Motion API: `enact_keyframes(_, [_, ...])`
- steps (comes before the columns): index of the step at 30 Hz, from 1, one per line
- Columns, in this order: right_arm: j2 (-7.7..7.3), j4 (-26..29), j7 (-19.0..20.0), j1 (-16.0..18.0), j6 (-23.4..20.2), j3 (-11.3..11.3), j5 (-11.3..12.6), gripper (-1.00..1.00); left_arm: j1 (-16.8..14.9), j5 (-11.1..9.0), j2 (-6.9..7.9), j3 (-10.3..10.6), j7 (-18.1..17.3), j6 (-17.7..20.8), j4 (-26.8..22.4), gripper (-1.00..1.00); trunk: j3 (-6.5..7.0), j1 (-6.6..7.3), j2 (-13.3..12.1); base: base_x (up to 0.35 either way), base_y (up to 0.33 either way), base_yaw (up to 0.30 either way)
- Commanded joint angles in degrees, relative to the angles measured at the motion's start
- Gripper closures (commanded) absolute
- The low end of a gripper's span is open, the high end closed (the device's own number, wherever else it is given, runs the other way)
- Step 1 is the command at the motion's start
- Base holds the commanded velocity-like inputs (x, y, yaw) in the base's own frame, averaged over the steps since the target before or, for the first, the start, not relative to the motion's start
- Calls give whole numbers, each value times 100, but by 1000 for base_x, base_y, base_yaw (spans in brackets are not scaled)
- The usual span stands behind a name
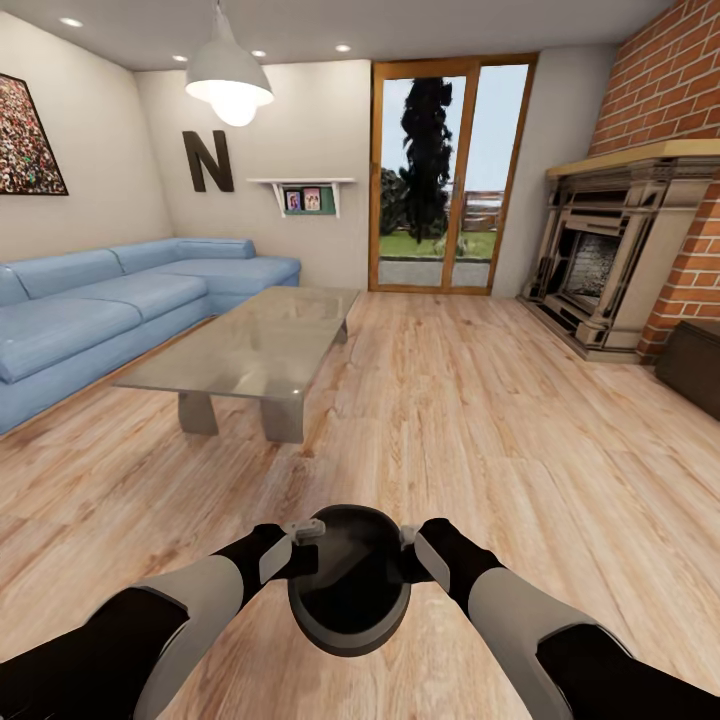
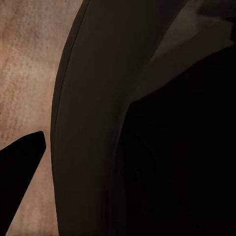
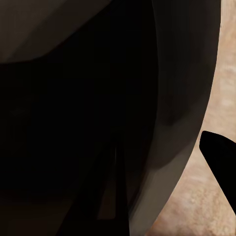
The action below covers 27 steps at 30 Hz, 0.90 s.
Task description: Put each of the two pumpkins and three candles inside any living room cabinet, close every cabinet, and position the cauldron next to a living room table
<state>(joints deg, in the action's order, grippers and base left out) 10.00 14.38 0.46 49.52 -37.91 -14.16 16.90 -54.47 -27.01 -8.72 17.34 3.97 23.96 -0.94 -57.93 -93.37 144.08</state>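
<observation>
Carrying the cauldron [image 1: 349,580] between both arms, low in front of the robot above the wood floor [image 1: 480,420], mouth facing up. Left pincer [image 1: 300,535] clamps its rim on one side, right pincer [image 1: 410,540] on the opposite side. Wrist views: dark cauldron wall close up, one black finger [image 2: 19,167] outside the wall, same on the right [image 3: 221,157]. Glass table [image 1: 250,350] ahead-left, well apart from the cauldron, blue sofa [image 1: 100,310] behind it. Fireplace [image 1: 610,250] at right.
</observation>
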Motion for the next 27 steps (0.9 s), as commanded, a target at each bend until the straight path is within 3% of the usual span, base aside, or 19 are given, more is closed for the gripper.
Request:
enact_keyframes(1, [0,-5,-3,5,-24,-78,-3,100,-3,65,37,165,52,30,-20,100,-5,2,3,59,159,0])
enact_keyframes(14, [0,-5,-3,5,-24,-78,-3,100,-3,63,37,165,51,30,-20,100,-5,2,3,88,226,0])
enact_keyframes(27, [0,-5,-3,5,-24,-78,-3,100,-3,65,40,165,51,33,-20,100,-5,2,3,251,242,0])
